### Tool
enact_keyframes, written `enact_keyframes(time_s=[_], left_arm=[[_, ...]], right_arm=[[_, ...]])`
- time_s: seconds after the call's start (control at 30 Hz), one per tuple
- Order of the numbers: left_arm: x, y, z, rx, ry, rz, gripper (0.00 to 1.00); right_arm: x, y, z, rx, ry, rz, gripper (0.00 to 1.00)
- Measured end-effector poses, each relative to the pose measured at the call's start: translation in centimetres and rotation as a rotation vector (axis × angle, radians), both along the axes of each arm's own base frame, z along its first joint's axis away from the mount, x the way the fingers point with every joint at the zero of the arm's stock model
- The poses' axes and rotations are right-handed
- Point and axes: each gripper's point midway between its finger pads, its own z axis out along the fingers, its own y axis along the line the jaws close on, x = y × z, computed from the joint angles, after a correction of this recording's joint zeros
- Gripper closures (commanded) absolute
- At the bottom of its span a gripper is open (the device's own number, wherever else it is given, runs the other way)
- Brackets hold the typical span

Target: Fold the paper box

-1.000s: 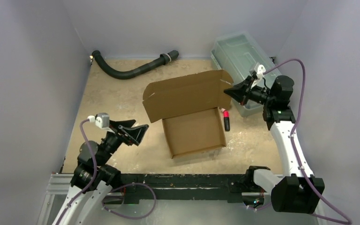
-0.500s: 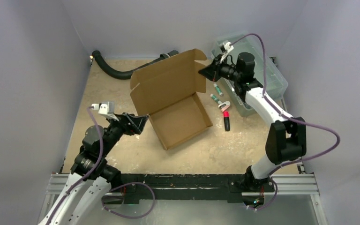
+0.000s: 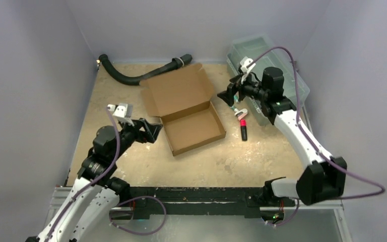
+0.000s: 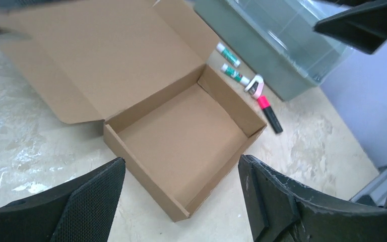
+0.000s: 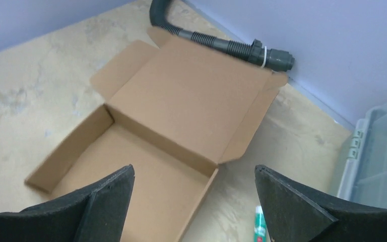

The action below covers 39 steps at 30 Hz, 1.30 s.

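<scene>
The paper box (image 3: 194, 130) is a shallow brown cardboard tray standing empty in the middle of the table. Its lid (image 3: 179, 92) is open and leans back toward the far wall, side flaps spread. My left gripper (image 3: 153, 132) is open just off the tray's left corner, holding nothing. In the left wrist view the tray (image 4: 181, 146) lies ahead of the open left gripper (image 4: 181, 161). My right gripper (image 3: 228, 96) hovers open to the right of the lid, apart from it. The right wrist view looks down on the lid (image 5: 191, 96) past the open right gripper (image 5: 194, 169).
A clear greenish lidded bin (image 3: 269, 63) stands at the back right, behind my right arm. A red and black marker (image 3: 243, 130) and small green-and-white tubes (image 4: 234, 74) lie between the bin and the box. A black ribbed hose (image 3: 141, 76) runs along the far wall.
My right gripper has opened and let go of the lid's corner, and the lid has dropped back from upright. The box has shifted left and turned. My left gripper moved closer to the tray.
</scene>
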Motion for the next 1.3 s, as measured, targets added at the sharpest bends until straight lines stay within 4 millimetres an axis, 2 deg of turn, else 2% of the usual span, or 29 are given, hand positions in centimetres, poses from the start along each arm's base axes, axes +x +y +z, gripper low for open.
enact_keyframes(time_s=[0.07,0.13,0.2,0.3,0.33,0.43,0.53,0.67,0.8,0.9,1.13,1.3], left_arm=[[0.8,-0.9,-0.3,0.044,0.025,-0.038,0.18],[2.0,-2.0,-0.6,0.09,0.051,-0.085,0.18],[3.0,-2.9,-0.8,0.132,0.065,-0.125,0.19],[4.5,-3.8,-2.2,0.2,0.096,-0.164,0.19],[4.7,-3.8,-2.8,0.22,0.105,-0.17,0.19],[4.8,-3.6,-3.6,0.258,0.109,-0.175,0.18],[4.8,-2.8,-3.7,0.287,0.086,-0.148,0.18],[4.9,-2.3,-3.4,0.305,0.063,-0.127,0.18],[4.9,-2.0,-3.7,0.318,0.071,-0.118,0.18],[4.9,-1.8,-3.9,0.324,0.078,-0.11,0.18],[5.0,-1.4,-3.9,0.336,0.075,-0.092,0.18],[5.0,-1.4,-3.9,0.341,0.072,-0.092,0.18]], right_arm=[[-1.9,-0.6,0.5,-0.053,-0.043,0.022,0.05],[-3.4,-1.2,0.1,-0.087,-0.057,0.029,0.01],[-5.0,-1.9,-1.9,-0.116,-0.039,0.025,0.01],[-6.7,-3.2,-6.1,-0.16,0.047,0.013,0.01],[-6.8,-3.8,-7.2,-0.179,0.076,0.0,0.01],[-6.4,-5.2,-8.7,-0.236,0.105,-0.052,0.01],[-6.5,-6.5,-10.0,-0.288,0.094,-0.099,0.01],[-7.4,-7.9,-13.0,-0.358,0.145,-0.14,0.01],[-7.1,-8.8,-15.8,-0.413,0.24,-0.171,0.06],[-7.0,-9.7,-18.2,-0.462,0.317,-0.211,0.17],[-6.5,-10.8,-19.8,-0.51,0.362,-0.285,0.42],[-6.4,-10.9,-21.1,-0.531,0.397,-0.303,0.47]])
